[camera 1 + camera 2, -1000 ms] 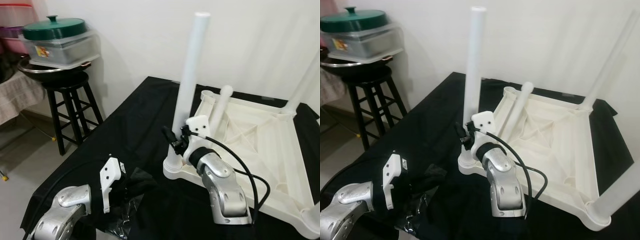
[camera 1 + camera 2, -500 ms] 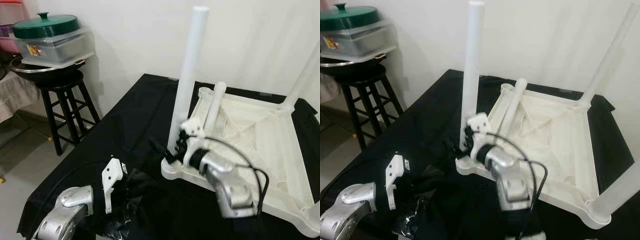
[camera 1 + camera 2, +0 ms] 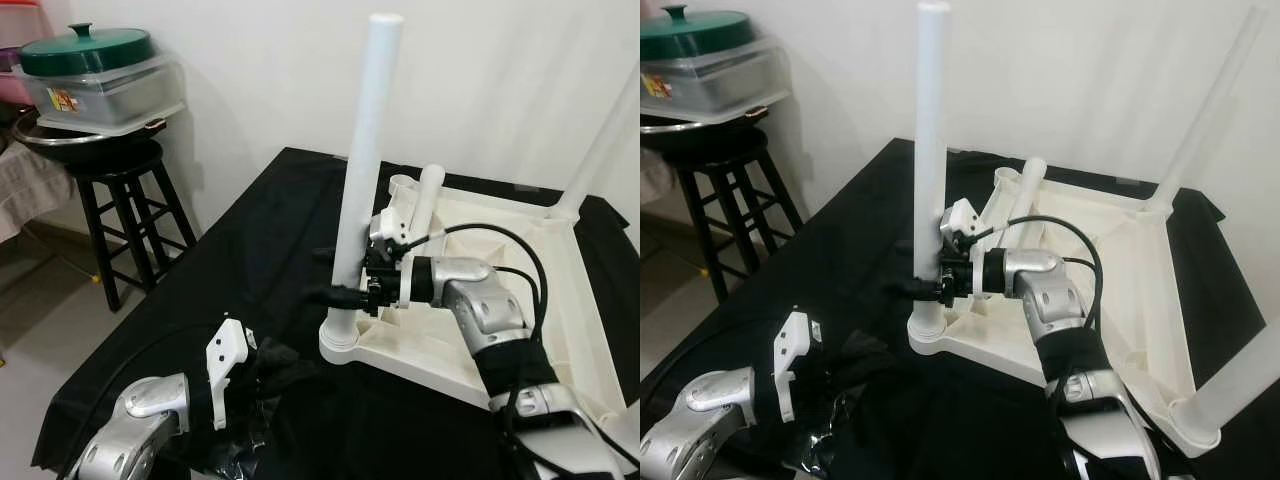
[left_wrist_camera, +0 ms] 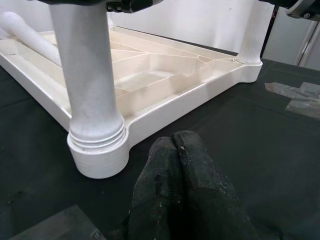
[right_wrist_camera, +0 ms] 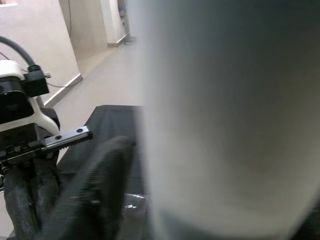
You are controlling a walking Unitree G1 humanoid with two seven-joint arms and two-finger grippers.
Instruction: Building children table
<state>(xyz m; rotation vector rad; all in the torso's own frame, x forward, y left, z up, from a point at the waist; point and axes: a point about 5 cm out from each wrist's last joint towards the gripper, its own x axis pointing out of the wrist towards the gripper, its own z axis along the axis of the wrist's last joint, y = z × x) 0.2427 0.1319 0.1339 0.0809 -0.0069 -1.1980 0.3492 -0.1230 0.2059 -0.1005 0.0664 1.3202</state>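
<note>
The right arm reaches level, its claw (image 3: 338, 276) open around the upright leg (image 3: 357, 180); the left claw (image 4: 176, 150) rests clenched nearby.

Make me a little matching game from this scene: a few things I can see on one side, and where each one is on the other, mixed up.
Things:
1. green lid
2. upright leg
3. loose leg
4. left gripper

Places:
A. lying inside the upturned tabletop
B. low over the black cloth, jaws together
C. on the container on the black stool
D. standing in a corner socket, between the right gripper's open fingers

Pairs: 1-C, 2-D, 3-A, 4-B
</note>
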